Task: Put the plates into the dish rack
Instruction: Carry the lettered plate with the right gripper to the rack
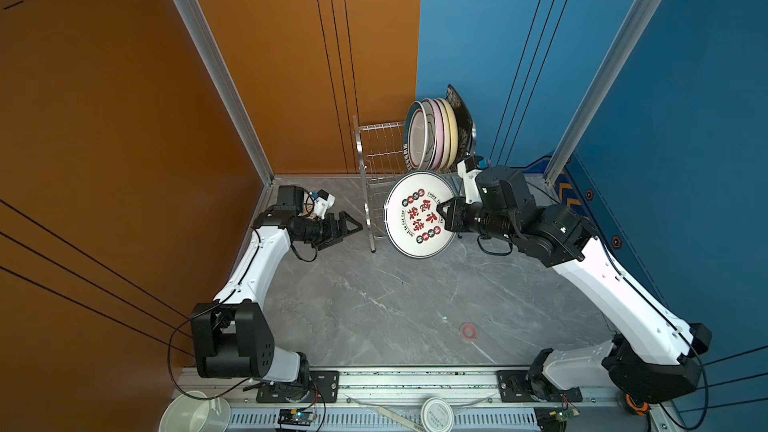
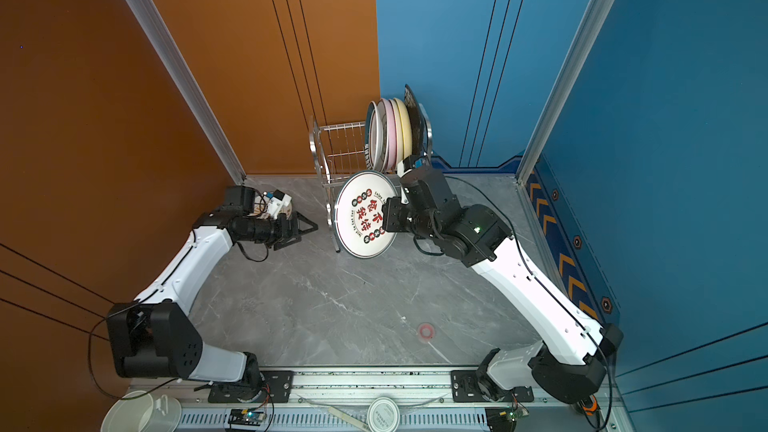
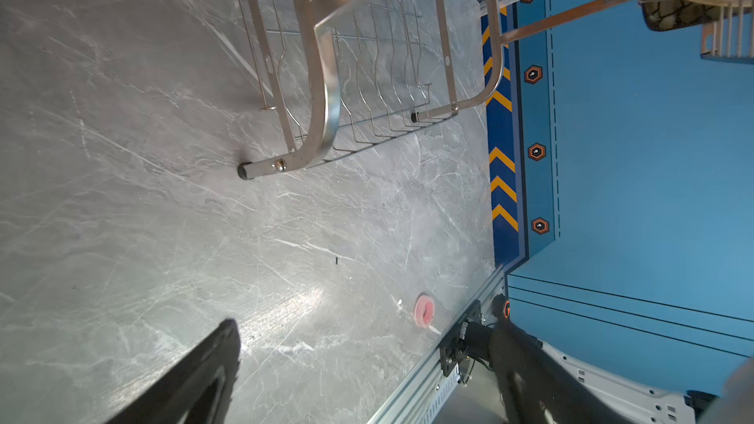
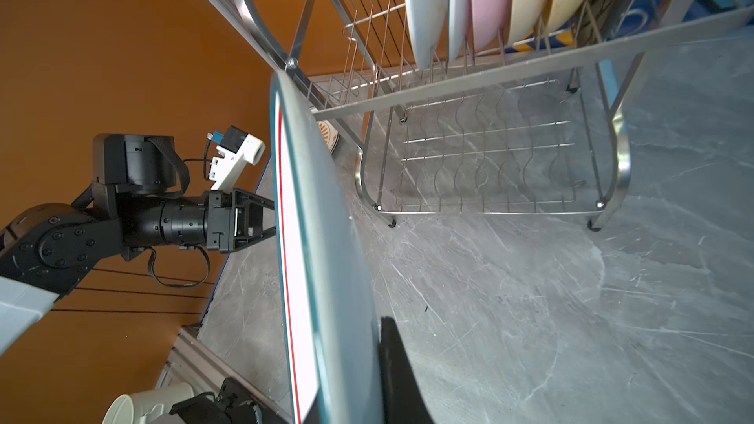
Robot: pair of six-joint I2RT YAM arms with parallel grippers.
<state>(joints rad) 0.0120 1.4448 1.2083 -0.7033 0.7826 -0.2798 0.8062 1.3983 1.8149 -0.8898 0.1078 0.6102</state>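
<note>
Fig.: my right arm, elbow bent, reaches frame ctr; right end effector [image 1: 444, 213] pinches printed plate [image 1: 415, 218] rim beside dish rack [image 1: 358, 151]. Left end effector [image 1: 348, 230] wide, empty, ctr-left.

White jug [image 1: 195, 414], round lid [image 1: 437, 414], pink ring [image 1: 468, 331]

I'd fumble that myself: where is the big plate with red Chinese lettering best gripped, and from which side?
By its thin rim, from the right arm's side, as the right gripper does: one of the fingers on the back, one on the printed face. The printed plate is broad and tilted up on edge, so only the rim fits a pinch.
</note>
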